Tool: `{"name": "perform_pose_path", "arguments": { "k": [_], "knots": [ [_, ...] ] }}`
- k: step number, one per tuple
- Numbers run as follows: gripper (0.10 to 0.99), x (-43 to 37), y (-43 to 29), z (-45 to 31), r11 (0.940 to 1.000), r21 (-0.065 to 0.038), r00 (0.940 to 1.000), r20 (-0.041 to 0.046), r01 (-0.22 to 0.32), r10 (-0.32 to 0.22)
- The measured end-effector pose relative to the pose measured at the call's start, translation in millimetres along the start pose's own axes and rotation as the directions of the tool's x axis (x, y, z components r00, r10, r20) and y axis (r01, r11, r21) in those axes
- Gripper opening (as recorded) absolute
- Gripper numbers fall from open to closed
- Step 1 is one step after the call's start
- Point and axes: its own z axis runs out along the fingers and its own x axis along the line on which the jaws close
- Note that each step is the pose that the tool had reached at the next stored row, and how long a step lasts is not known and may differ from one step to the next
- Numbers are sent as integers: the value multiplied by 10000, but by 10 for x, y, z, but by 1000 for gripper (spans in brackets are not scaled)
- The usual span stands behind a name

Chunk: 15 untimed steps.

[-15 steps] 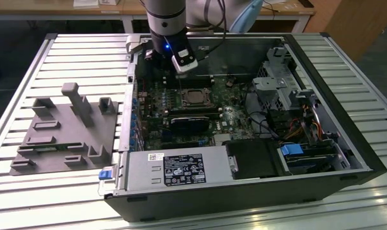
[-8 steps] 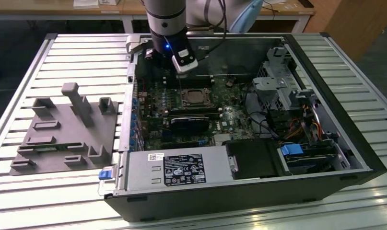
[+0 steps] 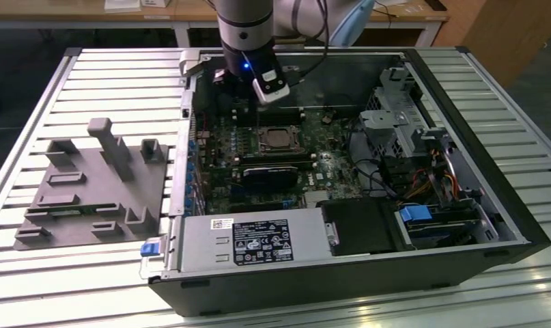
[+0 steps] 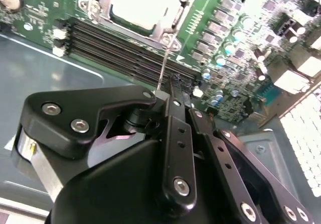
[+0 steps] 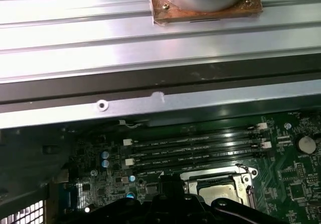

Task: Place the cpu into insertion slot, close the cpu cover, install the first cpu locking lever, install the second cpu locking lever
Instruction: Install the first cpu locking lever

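Your gripper (image 4: 170, 86) was narrow, jaws seemingly pinched on thin wire lever (image 4: 165, 58) just beside memory slots (image 4: 115, 48). Chip (image 4: 135, 3) sat in socket (image 3: 277, 139), mid-board, toward far side of case (image 3: 285, 294). Cover (image 5: 211, 176) looked down over it. Lever judged light, springy, slick; you'd best hold its free end. Chip fragile; don't press top.

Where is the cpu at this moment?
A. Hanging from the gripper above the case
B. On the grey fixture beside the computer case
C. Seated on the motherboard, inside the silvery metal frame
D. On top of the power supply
C: the cpu lies flat on the motherboard, with the cpu cover framing it.
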Motion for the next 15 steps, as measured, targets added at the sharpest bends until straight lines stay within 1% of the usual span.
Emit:
{"name": "perform_pose_path", "arguments": {
  "k": [12, 14, 15],
  "knots": [
    [102, -317, 42, 20, 10000, 16, 9999, -109, -25, 25],
    [102, -357, 47, 23, 10000, 18, 9999, -119, -26, 26],
    [102, -362, 47, 24, 10000, 21, 9999, -119, -26, 26]
  ]
}}
